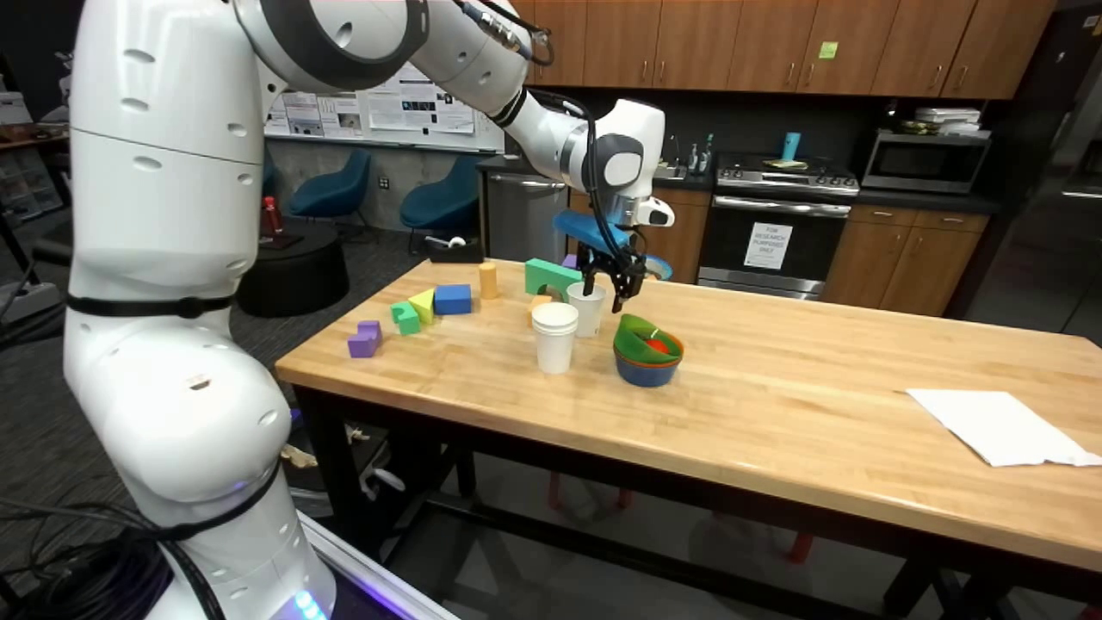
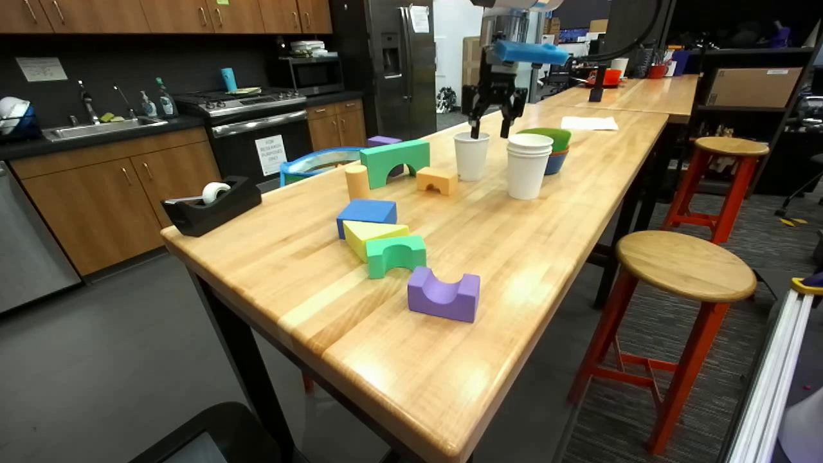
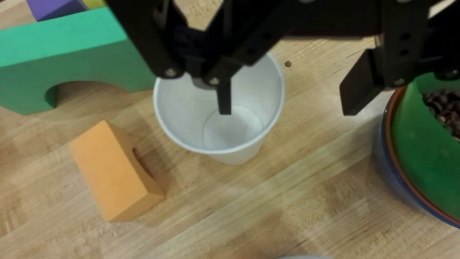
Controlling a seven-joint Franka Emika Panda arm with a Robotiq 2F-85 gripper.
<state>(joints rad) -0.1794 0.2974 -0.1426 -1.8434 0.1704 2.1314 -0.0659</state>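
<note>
In the wrist view, nearest is the end effector (image 3: 287, 104), fingers apart w/ nothing clamped: one tip shows over the mouth of the cup (image 3: 230, 133), the other outside it; can't tell if either touches. L to R: green arch (image 3: 72, 54) stands near the cup, so a sideways nudge could shove one against the other. Orange arch (image 3: 111, 172) is just beside too, tho low & prob. stable. Cup itself is upright on the desk (image 3: 201, 230), looks empty & prob. light: an off-centre squeeze could tip it, too hard a pinch could crumple the rim. Stacked cups (image 2: 528, 167), near in both exterior views, might topple if it's bumped their way. Far R, green bowl (image 3: 427, 162) sits tilted in a stack of bowls (image 1: 646, 376) w/ dark bits (image 3: 447, 108) inside; outer finger's near, so a low, wide swing could catch the edge & spill them.
</note>
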